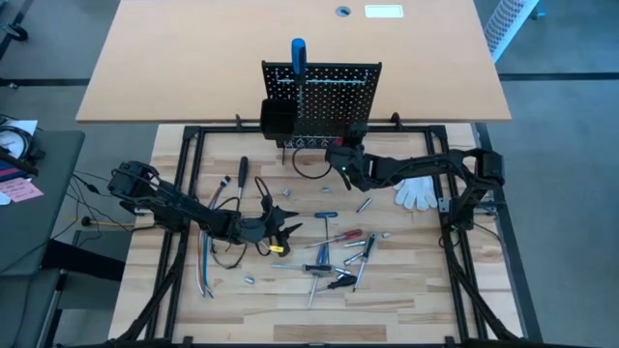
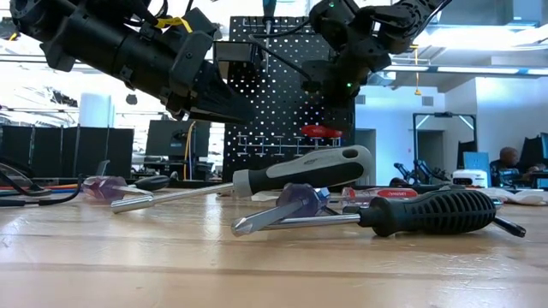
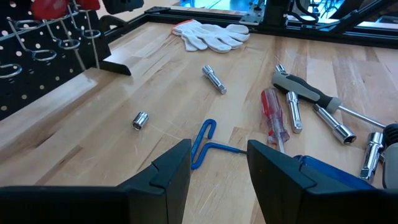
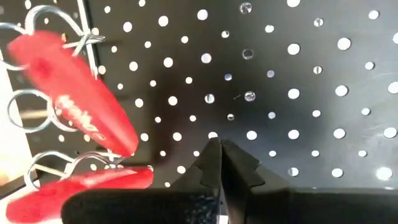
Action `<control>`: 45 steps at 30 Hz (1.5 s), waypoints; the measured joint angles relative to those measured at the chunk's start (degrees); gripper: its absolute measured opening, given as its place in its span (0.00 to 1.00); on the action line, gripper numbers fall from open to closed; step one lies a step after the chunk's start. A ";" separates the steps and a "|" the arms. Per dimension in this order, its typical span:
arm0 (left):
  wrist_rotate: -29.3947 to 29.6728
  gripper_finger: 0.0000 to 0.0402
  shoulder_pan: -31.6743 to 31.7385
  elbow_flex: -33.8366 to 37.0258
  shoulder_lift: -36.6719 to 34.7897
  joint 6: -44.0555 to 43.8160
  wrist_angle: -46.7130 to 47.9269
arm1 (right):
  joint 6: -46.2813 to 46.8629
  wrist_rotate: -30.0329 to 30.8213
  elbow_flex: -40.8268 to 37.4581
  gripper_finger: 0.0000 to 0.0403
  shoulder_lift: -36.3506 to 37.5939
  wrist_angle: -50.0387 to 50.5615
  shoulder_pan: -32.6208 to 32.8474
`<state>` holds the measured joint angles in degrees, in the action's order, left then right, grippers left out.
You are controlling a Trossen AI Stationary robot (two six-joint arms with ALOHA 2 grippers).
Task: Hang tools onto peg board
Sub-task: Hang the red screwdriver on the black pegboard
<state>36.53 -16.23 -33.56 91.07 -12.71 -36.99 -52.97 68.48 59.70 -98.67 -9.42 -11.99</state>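
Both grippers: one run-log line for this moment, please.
right gripper: shut, empty, at peg board | left gripper: open, empty, above blue hex key | red-handled pliers: hung

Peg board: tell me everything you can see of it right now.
The peg board is a small black perforated metal panel standing upright at the table's far edge. A black box bin hangs at one side, with a blue-handled tool standing above it. Wire ring hooks hold red-handled pliers. The shut right gripper sits just before its face.

White lettering is showing on the red handle [image 4: 74, 106] hanging on the peg board [image 4: 280, 93], too blurred for reading.
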 joint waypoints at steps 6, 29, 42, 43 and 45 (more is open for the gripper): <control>0.00 0.37 -0.13 0.00 0.02 0.01 0.02 | 1.15 -0.86 0.00 0.07 0.29 0.11 1.03; 11.67 0.37 -16.24 -0.02 -7.10 6.73 15.36 | 51.37 -49.54 -2.94 0.28 23.12 43.26 17.54; 13.36 0.37 -26.00 -0.02 -11.41 -17.02 43.03 | 53.78 -59.67 -20.60 0.29 21.84 12.90 20.88; 13.35 0.37 -26.27 -0.02 -11.41 -18.52 44.06 | 54.27 -59.68 -20.79 0.29 21.71 11.23 21.49; 13.35 0.37 -26.36 -0.02 -11.17 -20.61 44.90 | 54.40 -59.69 -20.77 0.29 21.46 9.58 22.97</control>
<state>49.88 -42.59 -33.58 79.89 -33.32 7.91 1.43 8.79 38.93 -77.21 0.16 10.98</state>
